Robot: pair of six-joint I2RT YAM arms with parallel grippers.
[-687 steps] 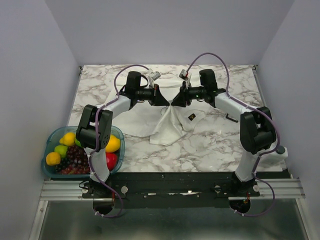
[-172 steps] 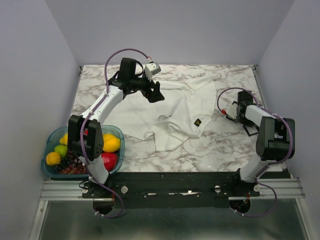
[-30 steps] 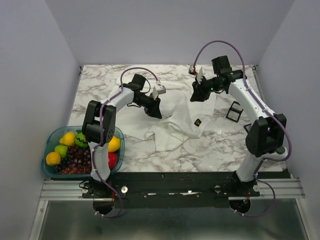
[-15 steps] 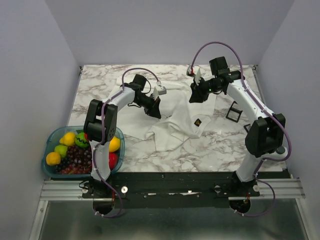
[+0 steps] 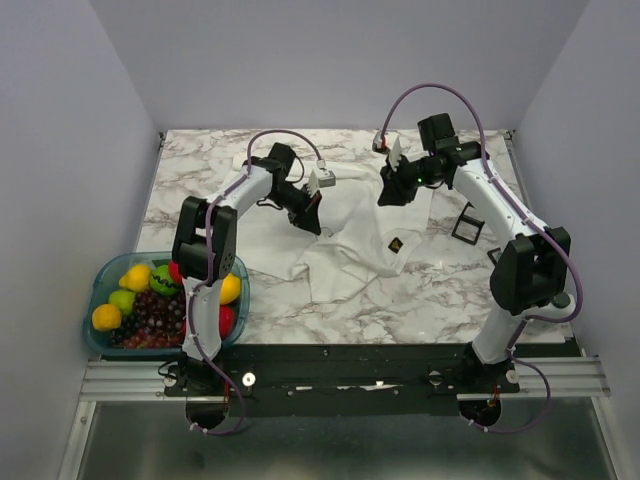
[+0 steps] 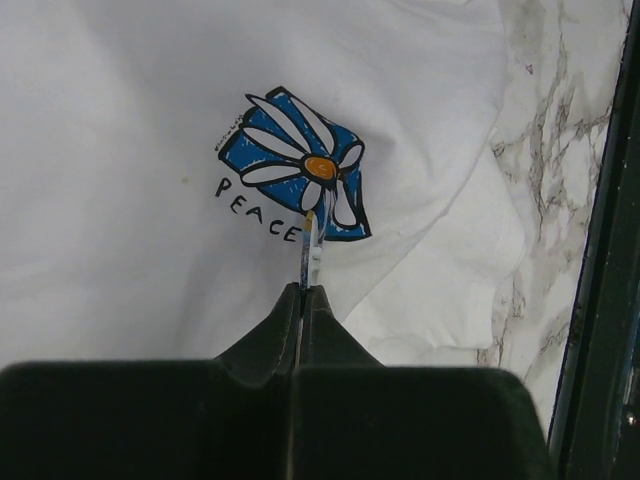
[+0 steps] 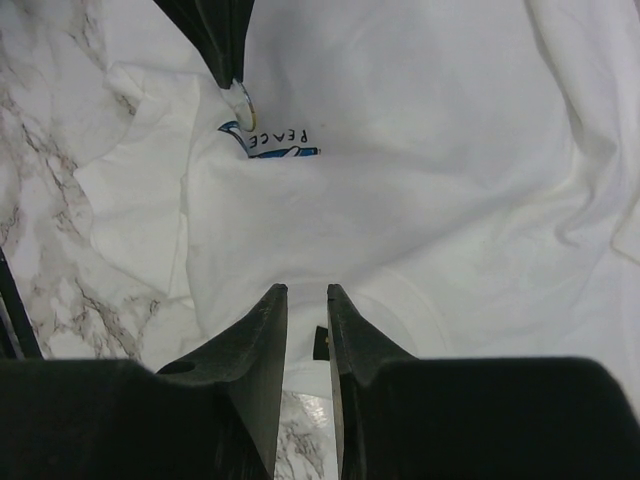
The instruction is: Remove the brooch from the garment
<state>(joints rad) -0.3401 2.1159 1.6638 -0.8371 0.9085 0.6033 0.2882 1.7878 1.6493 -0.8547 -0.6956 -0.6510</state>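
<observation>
- The left gripper [image 6: 303, 288] has its two black fingers pressed together on the small round brooch [image 6: 312, 243]. From this wrist view the brooch shows edge-on, as a thin blue-and-white sliver standing up from the fingertips.
- In the right wrist view the brooch [image 7: 243, 104] appears as a small disc with a yellowish rim, pinched at the tip of the left gripper [image 7: 234, 80]. Whether it touches the cloth beneath cannot be told.
- Just beyond the brooch the cloth bears a blue square print [image 6: 297, 165] with white daisy petals, an orange centre and the word PEACE beside it.
- The large white, soft, short-sleeved garment [image 5: 352, 222] lies rumpled across the middle of the grey-veined white marble table [image 5: 190, 175]. Its small dark diamond logo [image 5: 396, 242] with a yellow mark faces up on the near right part.
- In the top view the left gripper [image 5: 312, 218] is low over the garment's left part. The right gripper [image 5: 388, 194] is over its far right part, well apart from the left one.
- The right gripper [image 7: 307, 292] has its fingers a narrow slit apart with nothing between them, and it hangs above white cloth.
- A small black square frame [image 5: 467, 222] lies on the marble to the right of the garment.
- A teal plastic bowl [image 5: 100, 272] of mixed fruit sits at the table's near left edge.
</observation>
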